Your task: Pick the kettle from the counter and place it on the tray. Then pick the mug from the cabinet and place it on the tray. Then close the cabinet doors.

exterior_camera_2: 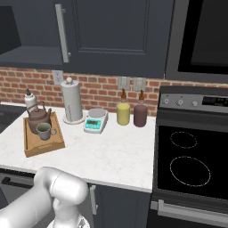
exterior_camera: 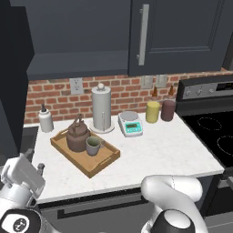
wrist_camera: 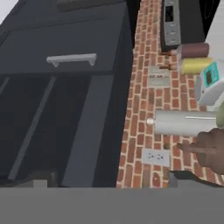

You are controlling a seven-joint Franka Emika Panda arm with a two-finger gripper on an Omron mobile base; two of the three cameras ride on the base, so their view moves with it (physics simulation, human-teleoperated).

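Fingers [exterior_camera: 34, 159] spread wide and empty hang low at the table's [exterior_camera: 154, 154] left edge, kettle [exterior_camera: 77, 134] and mug [exterior_camera: 93, 145] already on the tray [exterior_camera: 102, 164], so swinging up carelessly toward the open cabinet door [exterior_camera: 11, 77] could clip it.

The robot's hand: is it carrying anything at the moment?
Nothing. The hand is open and empty; the squat dark-brown kettle and small grey-green mug sit on the light-brown wooden tray.

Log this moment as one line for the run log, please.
kettle: on tray | mug: on tray beside kettle | cabinet: left side open | gripper: open, holding nothing
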